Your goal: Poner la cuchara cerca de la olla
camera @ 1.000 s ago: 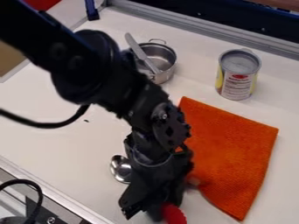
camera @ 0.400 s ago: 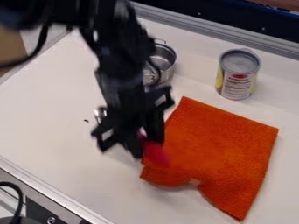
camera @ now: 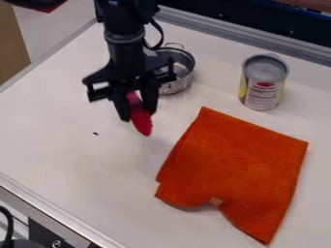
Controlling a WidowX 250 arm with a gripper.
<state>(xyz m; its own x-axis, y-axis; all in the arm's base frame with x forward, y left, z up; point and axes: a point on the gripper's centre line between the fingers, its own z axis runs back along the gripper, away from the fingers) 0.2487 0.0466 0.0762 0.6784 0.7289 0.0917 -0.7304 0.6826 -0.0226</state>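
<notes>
"Where's the spoon?"
"In the black gripper (camera: 138,116). Its two fingers are closed in on the spoon's red handle (camera: 141,125), apart only by the handle's width."
"And the bowl end?"
"Hidden behind the gripper, so I can't tell."
"Is it near the pot?"
"Yes, the handle is just left of the metal pot (camera: 184,81) in the camera view, with the orange cloth (camera: 239,164) lower right and the can (camera: 261,95) beyond the pot's right side."
</notes>
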